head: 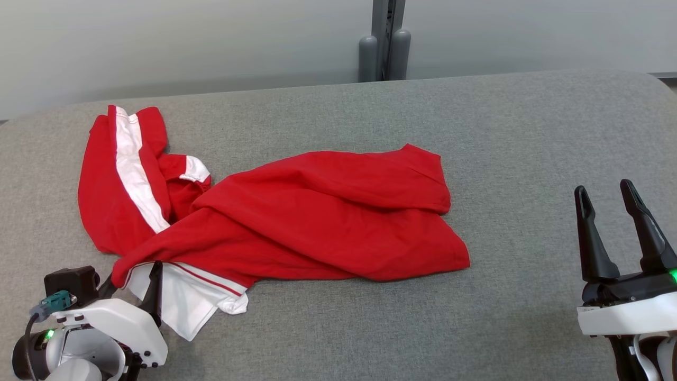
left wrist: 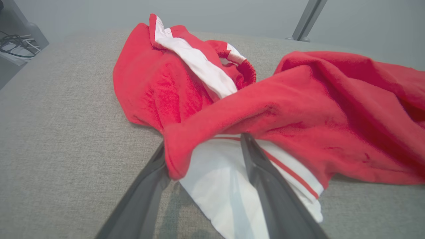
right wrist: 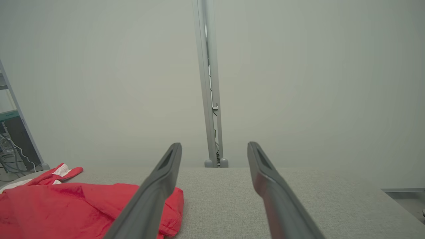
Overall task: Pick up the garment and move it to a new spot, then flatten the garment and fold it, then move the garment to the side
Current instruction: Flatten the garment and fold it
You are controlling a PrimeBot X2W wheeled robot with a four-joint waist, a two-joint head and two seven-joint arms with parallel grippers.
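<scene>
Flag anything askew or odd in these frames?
Yes: the red garment lies crumpled and twisted on the grey surface, not flat; its white panel sticks out at the near-left corner. The left gripper has its open jaws astride that corner.

Jaws apart, the left gripper [left wrist: 203,142] straddles a corner of the red-and-white garment [left wrist: 298,109].
</scene>
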